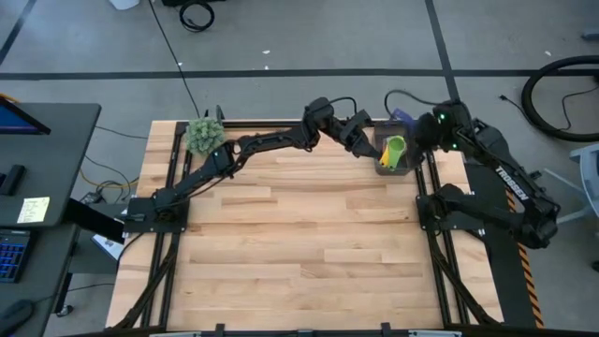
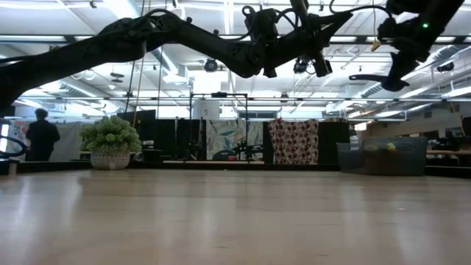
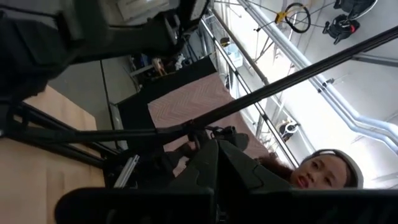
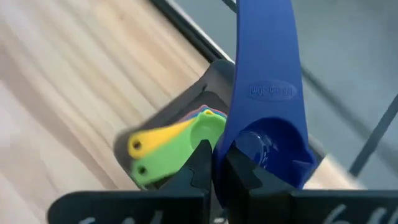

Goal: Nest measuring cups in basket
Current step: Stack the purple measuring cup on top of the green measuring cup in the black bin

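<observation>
The basket (image 1: 408,165) is sitting at the far right part of the table (image 1: 309,243), close to the far edge, and it serves as the landmark here. Inside the basket, a green cup (image 1: 394,148) and a yellow cup (image 4: 163,137) are lying stacked, with their handles pointing out over the basket's wall; the rims of more cups beneath them are showing in the right wrist view, with red and blue edges. The right gripper (image 4: 217,163) is hanging above the basket, at its far side, with its 2 fingers closed on a blue cup (image 4: 266,99); the grip is on the bowl end, and the flat handle is sticking away from the fingers. The blue cup is off the table and clear of the stacked cups. The left gripper (image 3: 217,177) is hovering in the air just to the left of the basket, with its fingers pressed together and nothing between them. A plant ball (image 1: 204,136) is resting at the far left part of the table, well apart from the basket. A person (image 2: 42,138) is standing in the room beyond the table.
</observation>
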Motion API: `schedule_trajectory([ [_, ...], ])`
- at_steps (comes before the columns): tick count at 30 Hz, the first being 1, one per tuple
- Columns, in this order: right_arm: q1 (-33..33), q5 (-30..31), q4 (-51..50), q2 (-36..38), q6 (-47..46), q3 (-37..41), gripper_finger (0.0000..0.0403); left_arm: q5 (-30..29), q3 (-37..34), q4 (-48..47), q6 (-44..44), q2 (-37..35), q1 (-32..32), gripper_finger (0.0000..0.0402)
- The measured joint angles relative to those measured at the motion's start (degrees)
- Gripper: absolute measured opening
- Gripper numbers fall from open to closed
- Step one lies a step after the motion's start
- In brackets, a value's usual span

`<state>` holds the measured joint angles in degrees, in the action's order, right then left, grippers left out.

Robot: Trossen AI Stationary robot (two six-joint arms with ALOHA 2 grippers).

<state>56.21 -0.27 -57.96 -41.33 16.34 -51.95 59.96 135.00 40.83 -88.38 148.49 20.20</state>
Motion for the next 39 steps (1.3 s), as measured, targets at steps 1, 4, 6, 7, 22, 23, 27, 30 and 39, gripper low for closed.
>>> schedule_trajectory([
  [1, 0.1, 0.0, -0.2, -0.6, -4.1, -0.6, 0.0018, 0.0, 0.0, 0.1, 0.0, 0.0, 0.3, 0.0011],
  [4, 0.1, 0.0, -1.5, -2.0, -16.6, -1.8, 0.0018, 0.0, 0.0, 1.6, 0.4, 0.0, 1.2, 0.0011],
  [6, 0.1, -0.2, -2.1, -2.7, -25.0, -1.8, 0.0018, 0.0, 0.0, 2.4, 0.5, 0.0, 2.1, 0.0011],
  [7, 0.1, -0.5, -2.4, -2.9, -28.6, -1.8, 0.0018, 0.1, 0.0, 2.8, 0.5, 0.0, 2.6, 0.0011],
  [22, -2.0, -0.6, -1.1, -8.3, -51.6, -1.8, 0.0018, 11.2, 0.0, 3.6, 1.4, 0.0, 14.1, 0.0006],
  [23, -2.6, -0.7, -1.1, -8.5, -53.0, -1.8, 0.0018, 11.8, 0.0, 3.6, 1.6, 0.0, 14.8, 0.0006],
  [27, -5.0, -0.8, -1.1, -8.9, -60.3, -1.8, 0.0018, 12.3, 0.0, 3.6, 1.8, 0.0, 16.8, 0.0006],
  [30, -6.9, -0.8, -1.7, -8.9, -65.8, -1.8, 0.0018, 13.4, 0.0, 3.5, 3.4, 0.0, 18.1, 0.0006],
  [39, -11.0, 12.8, -2.9, -10.7, -87.4, -1.8, 0.0018, 15.3, 0.0, 3.5, 3.6, 0.0, 21.8, 0.0006],
])
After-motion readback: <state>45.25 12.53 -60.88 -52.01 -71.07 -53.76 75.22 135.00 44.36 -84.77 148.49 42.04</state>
